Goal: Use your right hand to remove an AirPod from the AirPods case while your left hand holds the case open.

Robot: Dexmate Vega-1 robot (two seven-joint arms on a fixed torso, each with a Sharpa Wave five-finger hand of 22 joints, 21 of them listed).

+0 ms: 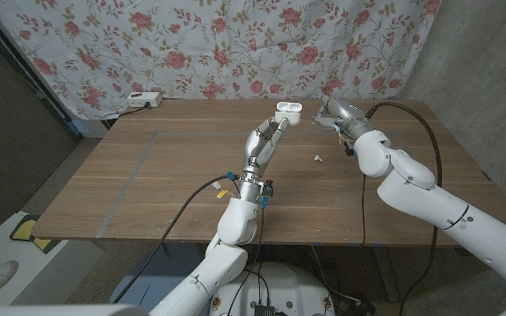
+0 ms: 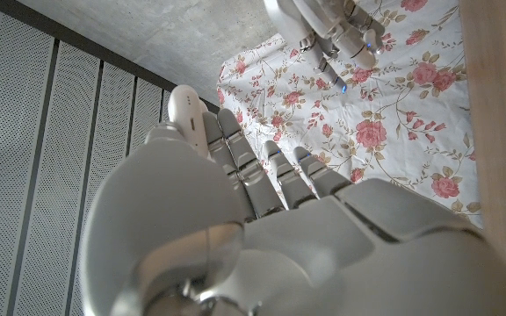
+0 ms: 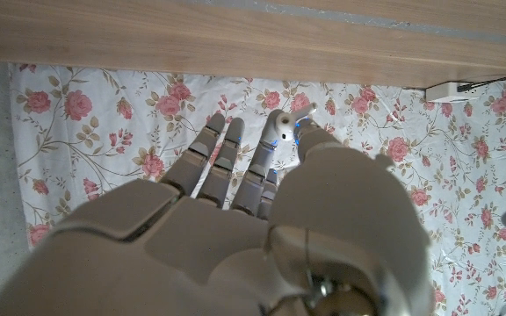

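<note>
Left hand [image 1: 269, 138]: raised over the far middle of the bench [image 1: 174, 184], fingers reaching up and gripping the AirPods case [image 1: 287, 111] at their tips.
AirPods case: white, lid flipped open, held up in the air off the bench, just in front of the floral curtain [image 1: 209, 44]. In the left wrist view it [image 2: 185, 114] pokes out past the fingertips.
Right hand [image 1: 335, 113]: up near the far right of the bench, a little apart from the case, pinching an AirPod [image 3: 285, 123] between thumb and a fingertip. The right wrist view shows that white earbud pretty clearly.
Second AirPod: there's a small white bit [image 1: 318, 159] lying on the bench between the two arms, too tiny to say for sure what it is.
Power strip [image 1: 143, 100]: white, sitting at the far left edge of the bench.
</note>
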